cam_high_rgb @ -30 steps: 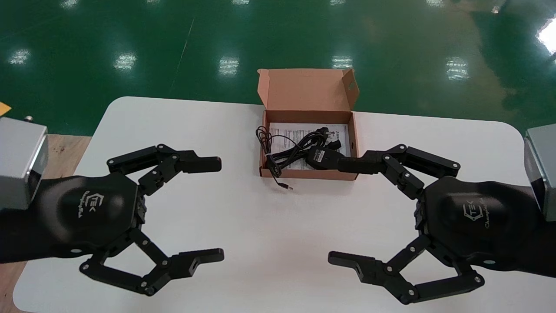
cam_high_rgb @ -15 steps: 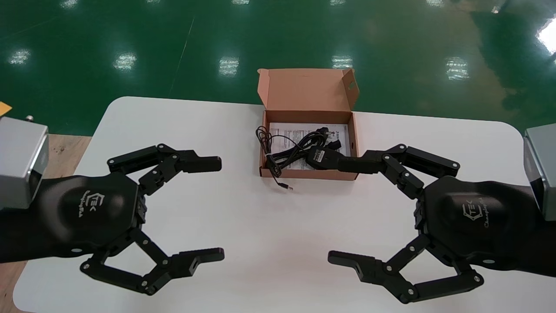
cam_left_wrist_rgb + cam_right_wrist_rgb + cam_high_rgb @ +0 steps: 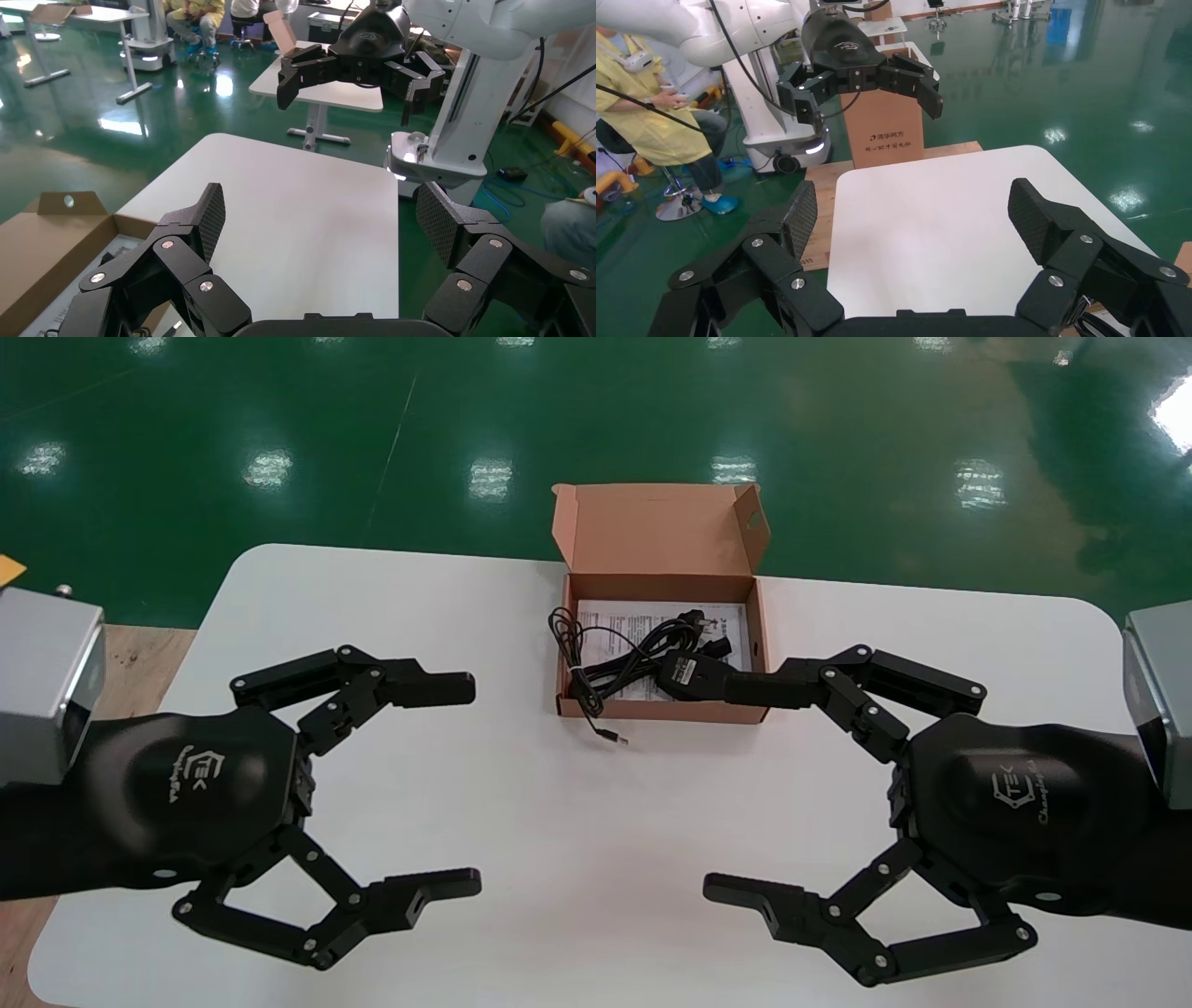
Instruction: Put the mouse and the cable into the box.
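White table [image 3: 559,822]: scene unchanged; left gripper [image 3: 473,786], right gripper [image 3: 722,788] wide open, empty; cable [image 3: 615,671] overhangs box [image 3: 670,712].

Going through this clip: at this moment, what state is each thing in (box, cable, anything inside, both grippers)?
box: open, lid flap standing up at the far side.
cable: bundled, mostly in the box, loop over its left wall, plug out on the table.
black labelled device: lying in the box.
leaflet: flat on the box floor.
left gripper: open, empty.
right gripper: open, empty.
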You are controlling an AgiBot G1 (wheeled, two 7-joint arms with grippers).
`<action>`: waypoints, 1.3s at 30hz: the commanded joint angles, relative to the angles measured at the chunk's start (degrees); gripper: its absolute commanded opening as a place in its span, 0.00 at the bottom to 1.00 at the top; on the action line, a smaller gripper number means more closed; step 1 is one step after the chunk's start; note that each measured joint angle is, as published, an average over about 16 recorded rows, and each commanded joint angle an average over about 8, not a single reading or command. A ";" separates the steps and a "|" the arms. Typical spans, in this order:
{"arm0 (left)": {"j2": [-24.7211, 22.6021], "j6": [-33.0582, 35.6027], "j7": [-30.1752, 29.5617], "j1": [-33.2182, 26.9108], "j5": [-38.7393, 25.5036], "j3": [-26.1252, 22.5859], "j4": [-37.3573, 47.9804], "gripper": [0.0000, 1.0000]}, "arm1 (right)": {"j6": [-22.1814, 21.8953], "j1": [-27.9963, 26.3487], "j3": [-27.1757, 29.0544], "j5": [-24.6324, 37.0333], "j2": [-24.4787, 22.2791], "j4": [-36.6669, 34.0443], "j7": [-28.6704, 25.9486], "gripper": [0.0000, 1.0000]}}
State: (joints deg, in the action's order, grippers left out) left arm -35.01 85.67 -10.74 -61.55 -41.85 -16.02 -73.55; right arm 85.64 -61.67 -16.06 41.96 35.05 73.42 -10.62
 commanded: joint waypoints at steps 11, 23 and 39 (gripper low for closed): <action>0.00 0.00 0.00 0.00 0.00 0.00 0.00 1.00 | 0.00 -0.01 0.00 0.00 0.00 0.00 0.00 1.00; 0.00 0.00 0.00 0.00 0.00 0.00 0.00 1.00 | 0.00 -0.01 0.00 0.00 0.00 0.00 0.00 1.00; 0.00 0.00 0.00 0.00 0.00 0.00 0.00 1.00 | 0.00 -0.01 0.00 0.00 0.00 0.00 0.00 1.00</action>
State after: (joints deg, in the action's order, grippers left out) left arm -35.01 85.67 -10.74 -61.56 -41.86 -16.02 -73.55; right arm 85.64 -61.67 -16.06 41.96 35.05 73.41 -10.62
